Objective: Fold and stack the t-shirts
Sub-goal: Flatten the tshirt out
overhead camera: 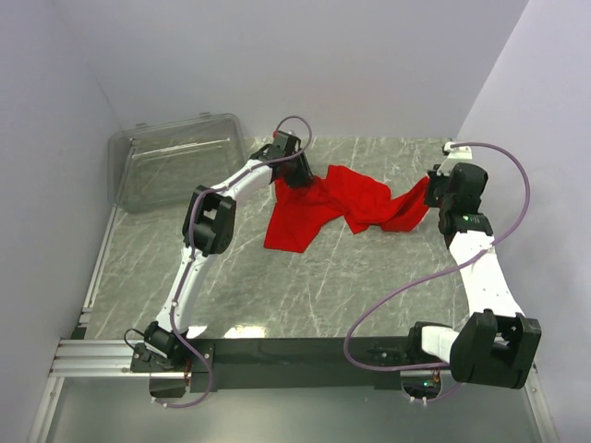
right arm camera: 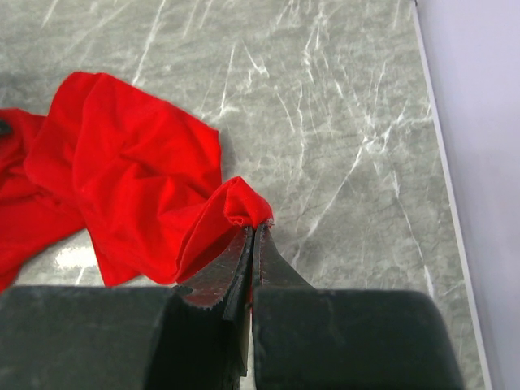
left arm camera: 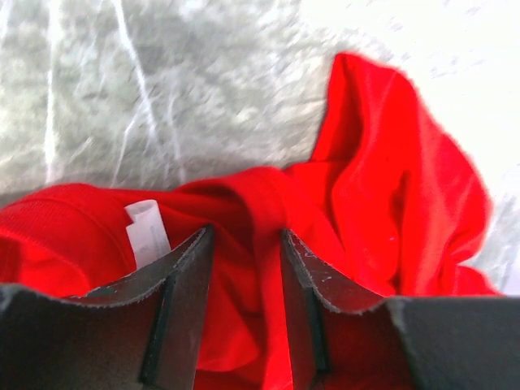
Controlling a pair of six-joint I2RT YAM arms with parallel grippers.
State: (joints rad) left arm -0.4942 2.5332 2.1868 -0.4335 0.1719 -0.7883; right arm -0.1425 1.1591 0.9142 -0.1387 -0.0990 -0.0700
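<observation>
One red t-shirt (overhead camera: 343, 199) lies crumpled across the middle of the marble table, stretched between both grippers. My left gripper (overhead camera: 294, 175) is down on its left end, by the collar. In the left wrist view that gripper (left arm camera: 245, 233) stands open, its jaws astride a raised fold of the red t-shirt (left arm camera: 390, 179), with a white label (left arm camera: 146, 232) just to the left. My right gripper (overhead camera: 432, 190) is at the shirt's right end. In the right wrist view the right gripper (right arm camera: 254, 228) is shut on a pinched corner of the t-shirt (right arm camera: 138, 162), lifted high off the table.
A clear plastic bin (overhead camera: 175, 161) sits at the back left of the table (overhead camera: 369, 286). White walls close in the back and both sides. The right wall (right arm camera: 479, 122) runs near my right gripper. A purple cable loops over the front right of the table.
</observation>
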